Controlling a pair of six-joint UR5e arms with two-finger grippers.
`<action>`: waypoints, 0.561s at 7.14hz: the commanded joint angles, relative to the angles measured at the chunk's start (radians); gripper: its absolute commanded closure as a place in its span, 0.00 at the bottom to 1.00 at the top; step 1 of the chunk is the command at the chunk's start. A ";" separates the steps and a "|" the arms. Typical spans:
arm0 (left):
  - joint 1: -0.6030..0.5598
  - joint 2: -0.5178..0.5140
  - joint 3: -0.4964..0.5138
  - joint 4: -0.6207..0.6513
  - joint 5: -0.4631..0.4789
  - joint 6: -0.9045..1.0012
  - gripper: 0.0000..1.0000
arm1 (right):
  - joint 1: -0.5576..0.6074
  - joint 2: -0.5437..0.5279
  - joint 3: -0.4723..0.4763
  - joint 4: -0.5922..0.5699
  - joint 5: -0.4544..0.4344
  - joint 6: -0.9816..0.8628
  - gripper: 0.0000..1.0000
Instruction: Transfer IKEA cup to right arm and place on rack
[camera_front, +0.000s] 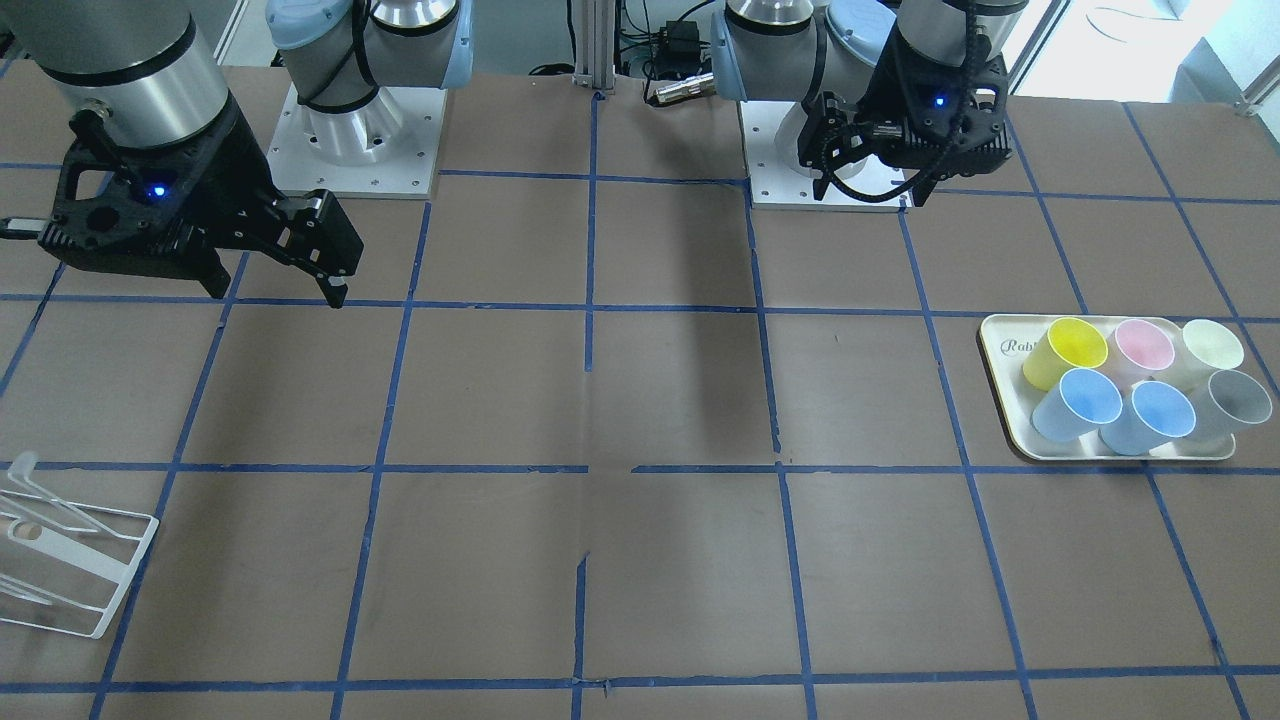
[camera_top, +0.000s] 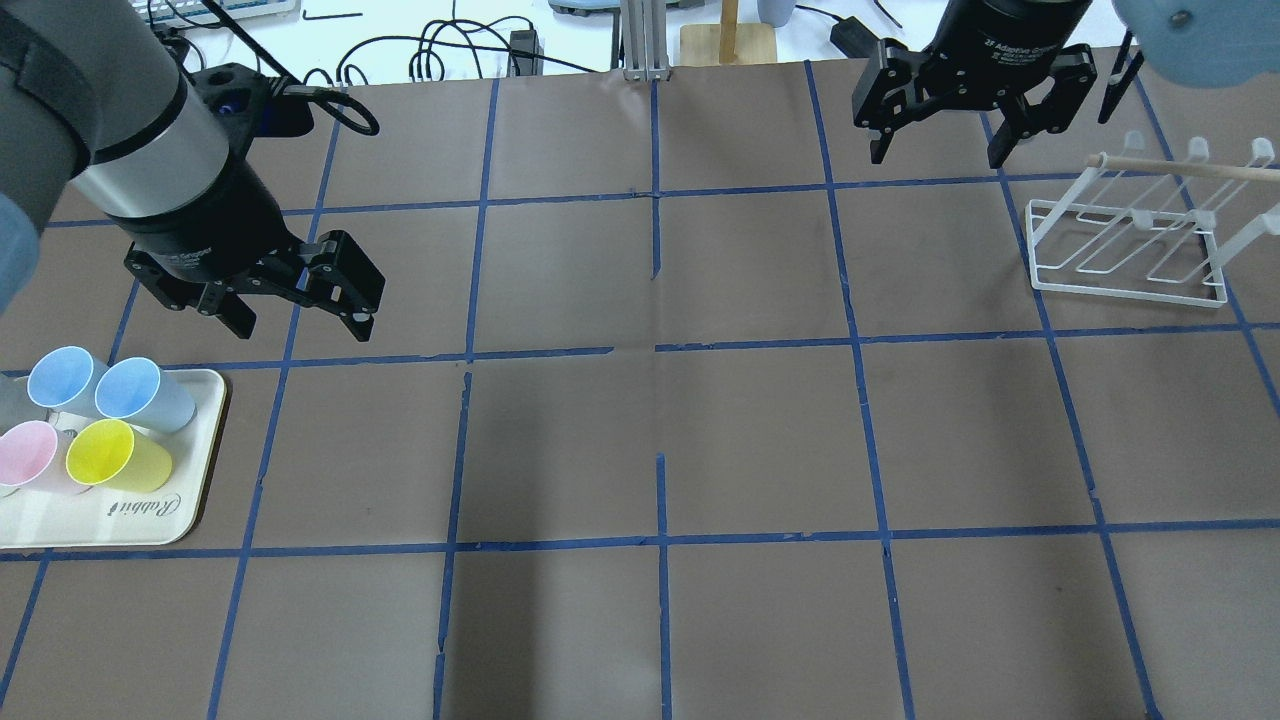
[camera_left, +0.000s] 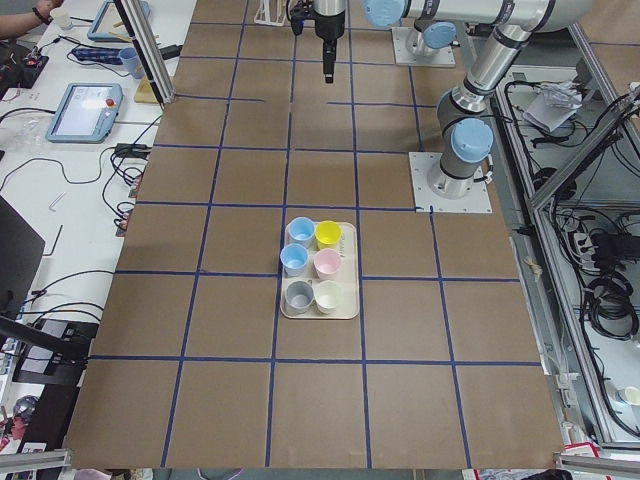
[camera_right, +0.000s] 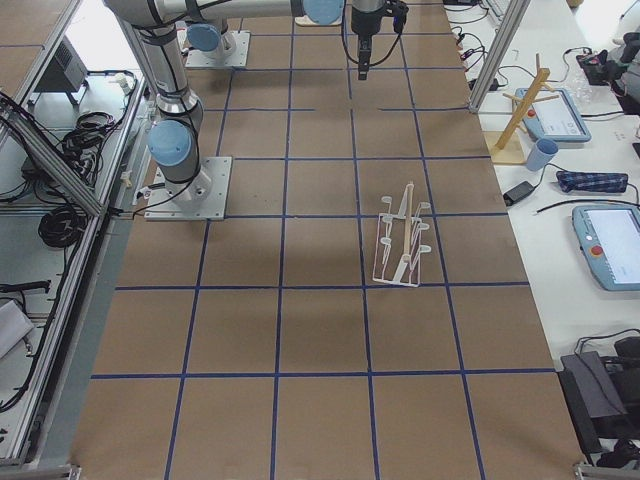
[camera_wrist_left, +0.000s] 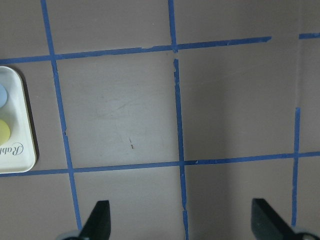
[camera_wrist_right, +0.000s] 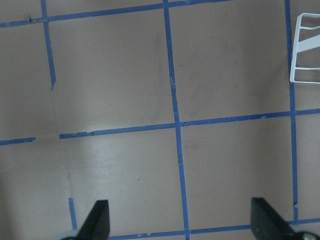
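Note:
Two pale light-blue IKEA cups (camera_front: 1078, 403) (camera_front: 1150, 415) stand on a cream tray (camera_front: 1000, 345). They also show in the overhead view (camera_top: 65, 378) (camera_top: 140, 392). My left gripper (camera_top: 300, 325) is open and empty, and hovers beside the tray's inner far side. Its wrist view shows its fingertips (camera_wrist_left: 100, 220) wide apart over bare table. My right gripper (camera_top: 938, 158) is open and empty, and hovers just left of the white wire rack (camera_top: 1130, 240). The rack's corner (camera_wrist_right: 305, 50) shows in the right wrist view.
On the tray with the blue cups are a yellow cup (camera_front: 1070, 350), a pink cup (camera_front: 1140, 345), a pale cup (camera_front: 1212, 345) and a grey cup (camera_front: 1235, 400). The table is brown with a blue tape grid. Cables and tablets lie beyond the far edge.

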 joint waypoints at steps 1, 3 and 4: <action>-0.001 -0.002 -0.006 0.011 -0.001 -0.002 0.00 | 0.000 0.000 0.001 0.000 -0.002 0.000 0.00; -0.001 0.001 -0.009 0.015 0.001 0.007 0.00 | 0.000 0.000 0.001 0.000 -0.002 0.000 0.00; -0.004 0.005 -0.008 0.018 -0.001 0.004 0.00 | 0.000 0.000 0.001 0.000 -0.002 0.000 0.00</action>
